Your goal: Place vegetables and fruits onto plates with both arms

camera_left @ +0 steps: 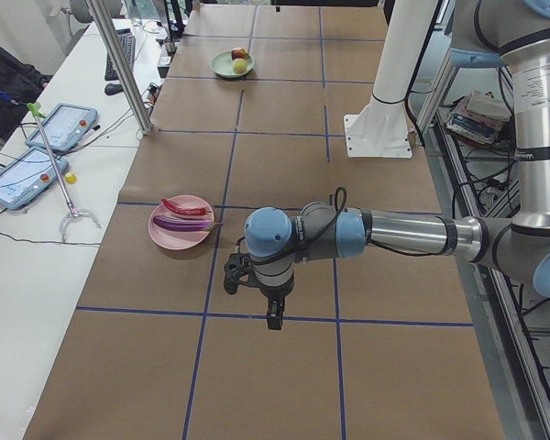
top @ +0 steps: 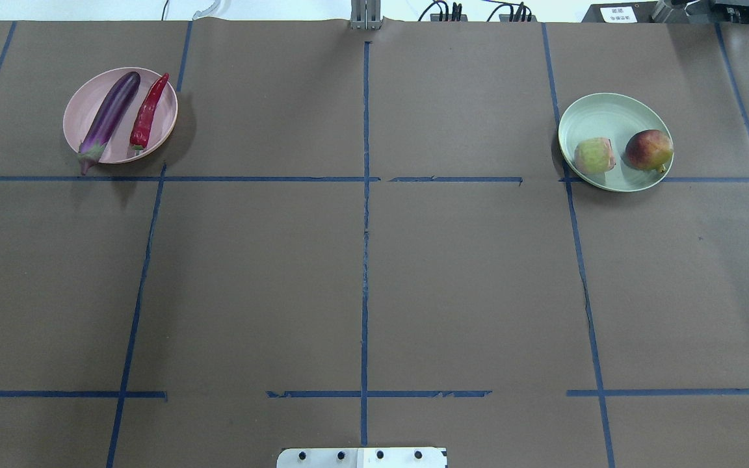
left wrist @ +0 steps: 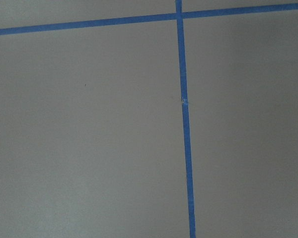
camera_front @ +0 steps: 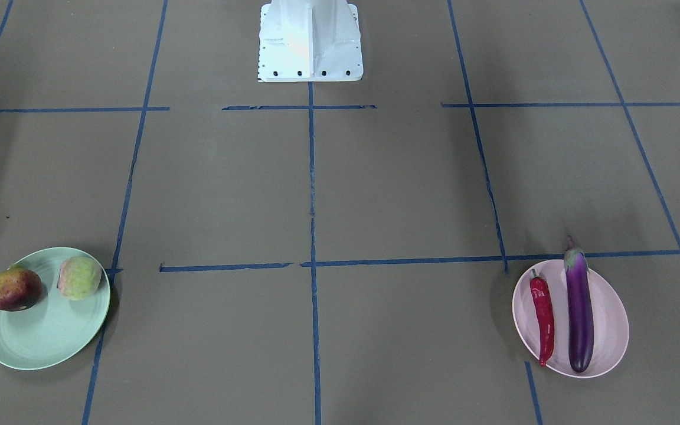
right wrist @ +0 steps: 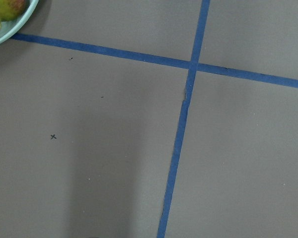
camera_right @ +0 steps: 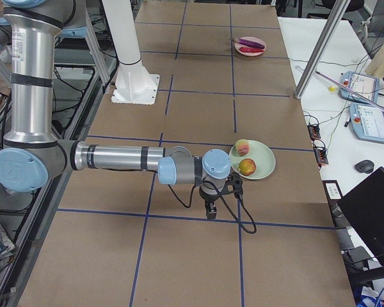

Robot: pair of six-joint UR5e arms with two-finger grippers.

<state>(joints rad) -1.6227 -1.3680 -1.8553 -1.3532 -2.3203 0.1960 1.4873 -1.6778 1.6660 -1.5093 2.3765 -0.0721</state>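
The purple eggplant [camera_front: 579, 307] and the red chili pepper [camera_front: 543, 316] lie side by side on the pale pink plate [camera_front: 611, 321]. The dark red fruit [camera_front: 14, 289] and the pale yellow-green fruit [camera_front: 79, 277] sit on the mint green plate [camera_front: 45, 339]. My left gripper [camera_left: 273, 316] hangs over bare table beside the pink plate [camera_left: 181, 236]. My right gripper [camera_right: 211, 212] hangs over bare table just short of the green plate [camera_right: 264, 163]. Both show only in the side views, so I cannot tell if they are open or shut. Neither holds anything I can see.
The white base block [camera_front: 310, 41] stands at the robot's edge of the table. Blue tape lines [top: 365, 227] grid the brown table. A side table with tablets [camera_left: 37, 147] and a metal post [camera_left: 119, 64] runs along the far edge.
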